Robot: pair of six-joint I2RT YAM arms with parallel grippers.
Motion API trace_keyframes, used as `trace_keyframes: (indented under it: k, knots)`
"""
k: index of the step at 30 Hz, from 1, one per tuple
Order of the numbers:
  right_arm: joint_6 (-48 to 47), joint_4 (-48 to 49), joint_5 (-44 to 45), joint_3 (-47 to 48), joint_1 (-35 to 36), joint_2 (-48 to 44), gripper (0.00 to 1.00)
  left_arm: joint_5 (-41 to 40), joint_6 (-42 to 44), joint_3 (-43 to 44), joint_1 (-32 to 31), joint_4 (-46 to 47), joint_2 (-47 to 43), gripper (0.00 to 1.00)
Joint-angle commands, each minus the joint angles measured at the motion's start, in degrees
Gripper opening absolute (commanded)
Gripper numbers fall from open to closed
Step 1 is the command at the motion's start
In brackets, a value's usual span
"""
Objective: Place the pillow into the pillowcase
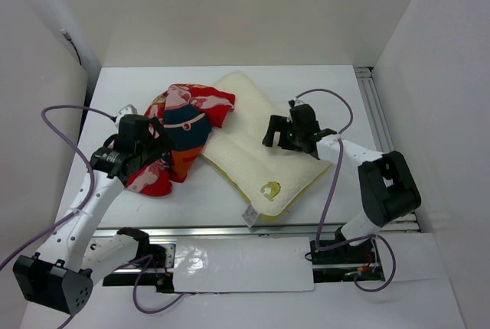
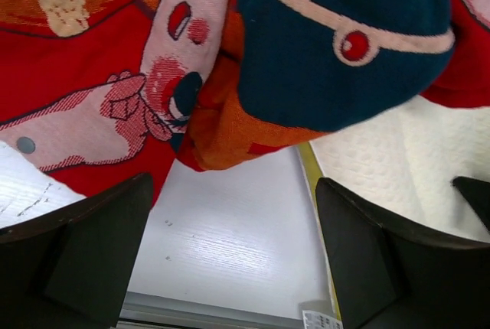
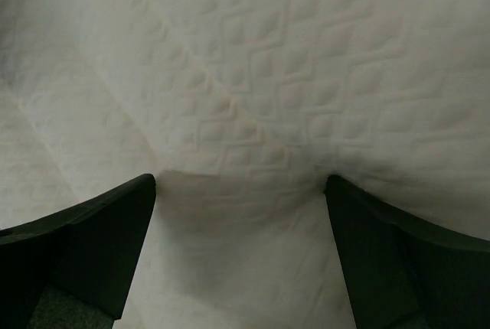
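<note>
The cream quilted pillow [image 1: 260, 149] lies slantwise in the middle of the table, its yellow emblem [image 1: 269, 189] and white tag near the front corner. The red pillowcase [image 1: 184, 126] is crumpled in a heap against the pillow's left side. My left gripper [image 1: 149, 145] hovers open over the heap's near edge. In the left wrist view its fingers [image 2: 84, 252] frame bare table, with the pillowcase [image 2: 321, 53] beyond them and the pillow [image 2: 398, 161] at the right. My right gripper [image 1: 289, 136] stands open with its fingertips [image 3: 115, 222] dented into the pillow [image 3: 253, 76].
White walls enclose the table on three sides. An aluminium rail [image 1: 375, 107] runs along the right edge, and another rail [image 1: 230, 231] runs along the front. Purple cables loop beside both arms.
</note>
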Motion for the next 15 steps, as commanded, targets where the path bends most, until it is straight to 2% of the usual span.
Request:
trace_keyframes:
  k: [1, 3, 8, 9, 10, 11, 15]
  knots:
    - [6.2, -2.3, 4.1, -0.2, -7.1, 2.3, 1.00, 0.7, -0.8, 0.3, 2.9, -0.9, 1.0, 1.00]
    - [6.9, -3.7, 5.0, -1.3, -13.3, 2.3, 0.98, 0.7, -1.7, -0.2, 4.4, -1.4, 2.0, 1.00]
    - [6.1, -7.9, 15.8, -0.3, -16.4, -0.2, 0.98, 1.3, -6.3, -0.8, 13.9, -4.0, 6.2, 1.00]
    - [5.2, -8.4, 15.8, 1.6, -15.9, -0.2, 0.99, 1.3, -6.9, -0.8, 15.5, -4.6, 7.1, 1.00]
    - [1.0, -8.4, 16.5, 4.1, -14.3, -1.8, 0.99, -0.2, -8.8, -1.3, 19.9, -5.3, 9.5, 1.00]
    - [1.0, -8.4, 16.5, 4.1, -14.3, -1.8, 0.99, -0.2, -8.8, -1.8, 20.0, -5.3, 9.5, 1.00]
    - [-8.0, -7.1, 20.2, 14.7, -2.8, -2.5, 0.99, -1.3, -9.9, -1.8, 26.1, -5.3, 13.1, 1.00]
